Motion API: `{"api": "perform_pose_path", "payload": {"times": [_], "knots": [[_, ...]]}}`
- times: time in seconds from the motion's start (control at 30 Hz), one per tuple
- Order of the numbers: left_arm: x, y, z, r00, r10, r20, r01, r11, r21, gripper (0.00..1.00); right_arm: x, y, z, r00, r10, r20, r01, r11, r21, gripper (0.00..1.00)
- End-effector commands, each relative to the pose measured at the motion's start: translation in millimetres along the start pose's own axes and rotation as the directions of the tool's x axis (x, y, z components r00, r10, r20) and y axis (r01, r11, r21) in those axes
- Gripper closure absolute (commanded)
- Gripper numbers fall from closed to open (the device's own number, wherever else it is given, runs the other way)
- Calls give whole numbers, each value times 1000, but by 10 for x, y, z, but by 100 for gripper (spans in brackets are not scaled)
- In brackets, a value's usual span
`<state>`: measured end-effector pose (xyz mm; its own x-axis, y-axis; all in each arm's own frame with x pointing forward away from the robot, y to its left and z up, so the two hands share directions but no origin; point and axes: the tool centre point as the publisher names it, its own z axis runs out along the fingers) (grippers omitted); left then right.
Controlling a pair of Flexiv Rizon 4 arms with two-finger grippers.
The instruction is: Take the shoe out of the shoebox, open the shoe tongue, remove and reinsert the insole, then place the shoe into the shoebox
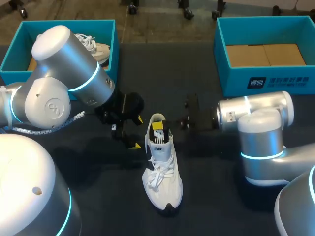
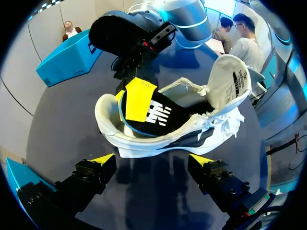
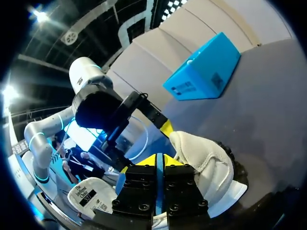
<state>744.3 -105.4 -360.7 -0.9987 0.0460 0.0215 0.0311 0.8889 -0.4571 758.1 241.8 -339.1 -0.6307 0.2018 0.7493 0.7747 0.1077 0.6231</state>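
Note:
A white sneaker [image 1: 162,177] lies on the dark table at the middle, heel away from me, its tongue [image 2: 230,79] folded up and forward. The black insole [image 2: 160,115], edged in blue, sits tilted in the heel opening. My right gripper [image 1: 157,126] comes in from the right and is shut on the insole's heel end; a thin blue edge shows between its yellow tips [image 3: 157,165]. Beside the sneaker's left flank my left gripper [image 1: 125,136] stands open. In the left wrist view the sneaker [image 2: 144,139] lies just ahead of those fingers [image 2: 153,160], untouched.
A teal shoebox [image 1: 113,29] at the back left holds a second white shoe [image 1: 96,49]. Another teal shoebox [image 1: 266,81] at the back right shows only its cardboard floor. Both arms crowd the table's middle band.

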Motion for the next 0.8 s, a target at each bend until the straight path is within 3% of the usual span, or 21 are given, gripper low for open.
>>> {"api": "perform_pose_path", "payload": {"times": [0.03, 0.33, 0.57, 0.6, 0.63, 0.73, 0.8], "knots": [[1, 6, 8, 1000, 1, 0, -1, 1000, 1, 0, -3, -81, 50, 1000, 19, 11, -19, 1000, 12, 100], [1, 6, 8, 1000, 1, 0, -1, 1000, 1, 0, 77, -312, 73, 997, 73, 34, -73, 997, 4, 100], [1, 6, 8, 1000, 1, 0, -1, 1000, 1, 0, 115, -283, 56, 998, 55, 40, -54, 998, -7, 100], [1, 6, 8, 1000, 1, 0, -1, 1000, 1, 0, 122, -262, 50, 998, 47, 44, -47, 999, -6, 79], [1, 6, 8, 1000, 1, 0, -1, 1000, 1, 0, 126, -246, 46, 998, 42, 47, -42, 999, -5, 73], [1, 6, 8, 1000, 1, 0, -1, 1000, 1, 0, 135, -178, 26, 998, 18, 56, -18, 1000, 5, 62], [1, 6, 8, 1000, 1, 0, -1, 1000, 1, 0, 133, -135, 20, 998, 6, 61, -7, 1000, 13, 60]]}}
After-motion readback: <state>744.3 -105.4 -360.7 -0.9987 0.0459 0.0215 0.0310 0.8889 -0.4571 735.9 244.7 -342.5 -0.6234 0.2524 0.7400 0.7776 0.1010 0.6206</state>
